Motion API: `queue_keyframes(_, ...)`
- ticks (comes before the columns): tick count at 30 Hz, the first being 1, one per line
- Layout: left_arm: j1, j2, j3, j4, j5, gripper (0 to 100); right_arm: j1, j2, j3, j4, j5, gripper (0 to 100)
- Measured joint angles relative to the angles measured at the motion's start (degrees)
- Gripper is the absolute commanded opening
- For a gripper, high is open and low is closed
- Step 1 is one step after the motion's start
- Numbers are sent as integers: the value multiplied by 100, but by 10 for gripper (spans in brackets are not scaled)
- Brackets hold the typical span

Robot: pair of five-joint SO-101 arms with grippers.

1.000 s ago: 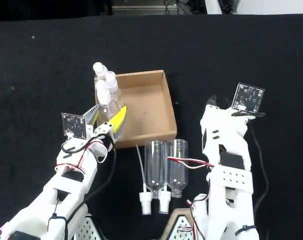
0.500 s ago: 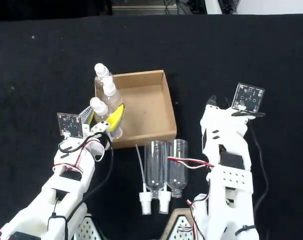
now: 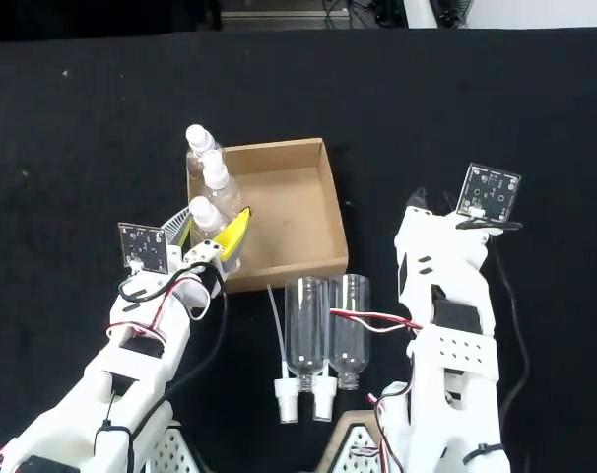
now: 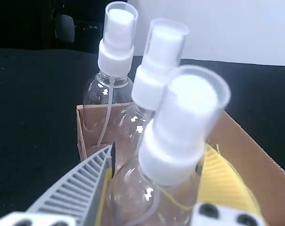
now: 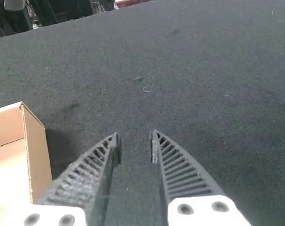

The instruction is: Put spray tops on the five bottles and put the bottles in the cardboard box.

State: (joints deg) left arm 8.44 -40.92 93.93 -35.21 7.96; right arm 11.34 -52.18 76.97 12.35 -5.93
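Three clear bottles with white spray tops stand along the left wall of the cardboard box (image 3: 289,202). My left gripper (image 3: 214,229) (image 4: 159,150) is around the nearest bottle (image 3: 202,211) (image 4: 180,127), with the grey finger on one side and the yellow finger on the other. The other two capped bottles (image 3: 215,169) (image 3: 197,138) stand just behind it. Two uncapped bottles (image 3: 306,330) (image 3: 350,325) lie in front of the box, with two loose spray tops (image 3: 287,399) (image 3: 324,394) at their necks. My right gripper (image 5: 135,136) (image 3: 419,205) is mostly closed over bare cloth to the right of the box.
A black cloth covers the table (image 3: 476,108). The box's right half is free, and its right wall (image 5: 32,141) stands close to my right gripper. The arm bases (image 3: 377,443) sit at the front edge.
My left gripper opened slightly but stayed in place. The right arm has not moved.
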Motion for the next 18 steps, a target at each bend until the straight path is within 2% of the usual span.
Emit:
queue_keyframes(5,0,-70,0,62,0,268,0,0,0,0,0,92)
queue_keyframes(7,0,-343,0,396,0,268,0,0,0,0,0,92)
queue_keyframes(10,0,-1037,-105,1407,0,268,0,0,0,0,0,92)
queue_keyframes(15,0,-2655,-545,3692,0,268,0,0,0,0,0,92)
queue_keyframes(18,0,-3525,-598,4695,0,268,0,0,0,0,0,92)
